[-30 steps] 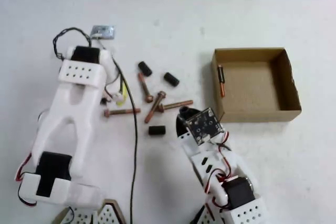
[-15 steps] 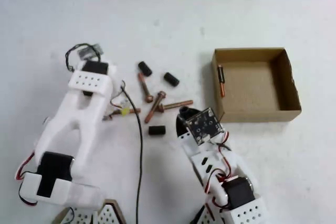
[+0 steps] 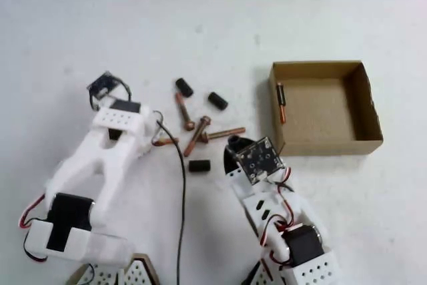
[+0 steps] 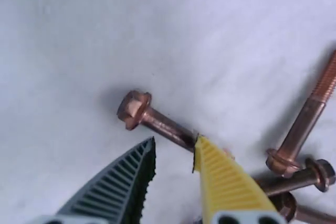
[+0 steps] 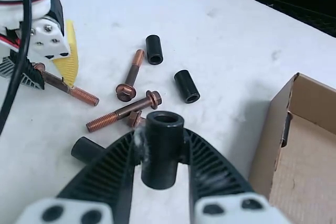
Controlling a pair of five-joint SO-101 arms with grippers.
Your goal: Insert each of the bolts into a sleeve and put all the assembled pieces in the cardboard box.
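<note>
My left gripper [image 4: 173, 148] is open, its grey and yellow fingers straddling the shaft of a copper bolt [image 4: 152, 119] that lies on the table; the yellow finger [image 4: 220, 182] touches the shaft. In the high view this bolt [image 3: 165, 141] pokes out from under the left arm. My right gripper [image 5: 160, 163] is shut on a black sleeve [image 5: 160, 148], held upright with its bore facing up, beside the cardboard box [image 3: 327, 145]. Three more bolts [image 3: 197, 135] and three loose sleeves [image 3: 217, 101] lie between the arms. One assembled piece [image 3: 281, 103] lies in the box.
A black cable [image 3: 180, 191] from the left arm runs across the table beside the bolts. White table surface extends beyond and left of the parts. The box stands at the right, its near wall close to the right arm.
The left arm has swung down and toward the bolts, bringing its open fingers over the nearest bolt. The right arm has kept still with the sleeve.
</note>
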